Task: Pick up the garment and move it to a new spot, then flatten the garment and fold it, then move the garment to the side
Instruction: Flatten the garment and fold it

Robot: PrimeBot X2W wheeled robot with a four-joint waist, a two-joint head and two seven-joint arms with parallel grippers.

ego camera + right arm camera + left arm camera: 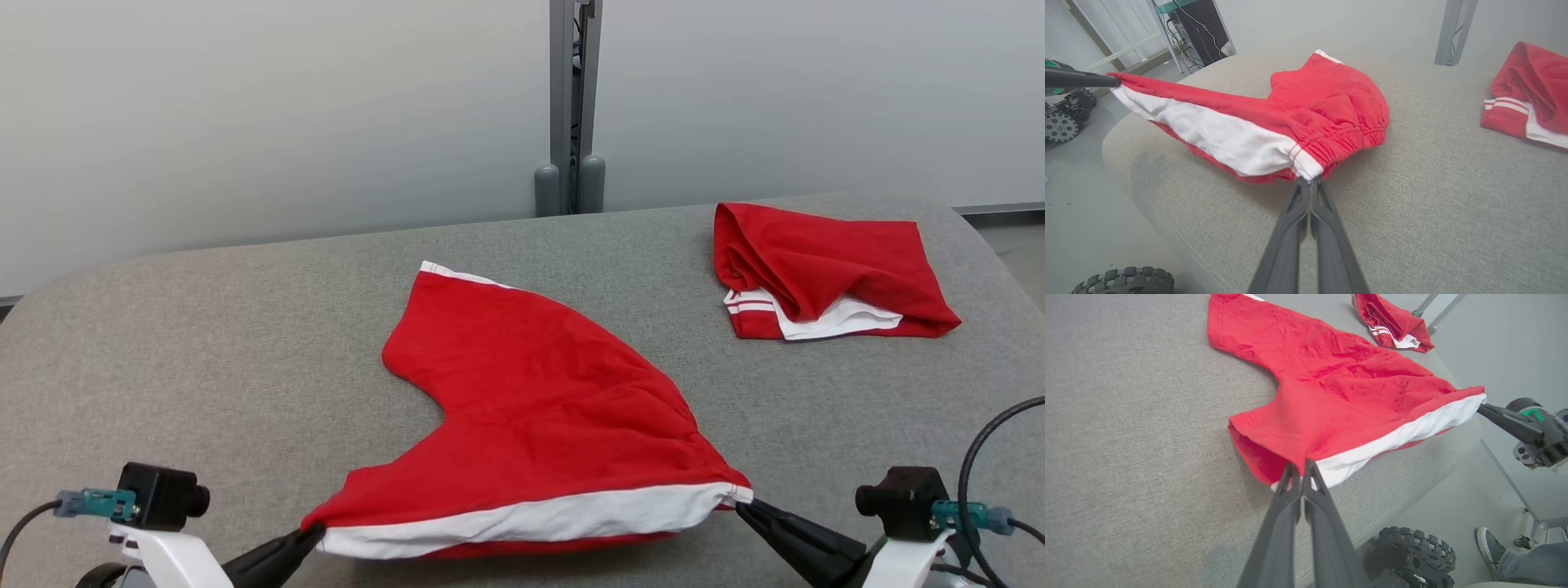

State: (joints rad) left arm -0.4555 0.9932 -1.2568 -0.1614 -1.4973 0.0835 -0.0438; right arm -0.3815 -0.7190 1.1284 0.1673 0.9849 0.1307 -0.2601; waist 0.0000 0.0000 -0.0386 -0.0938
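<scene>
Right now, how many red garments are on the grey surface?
2. One garment is held at the near edge by the left tool and right tool; the other garment lies folded, far right.

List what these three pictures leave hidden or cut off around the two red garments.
- red garment: lower layer mostly hidden, every view, by its upper layer.
- folded garment: cut by the right wrist view's right edge; inner layers hidden by its folds.
- left gripper, right gripper: arms cut by the head view's bottom edge.
- person's shoe: the rest cut by the left wrist view's corner.
</scene>
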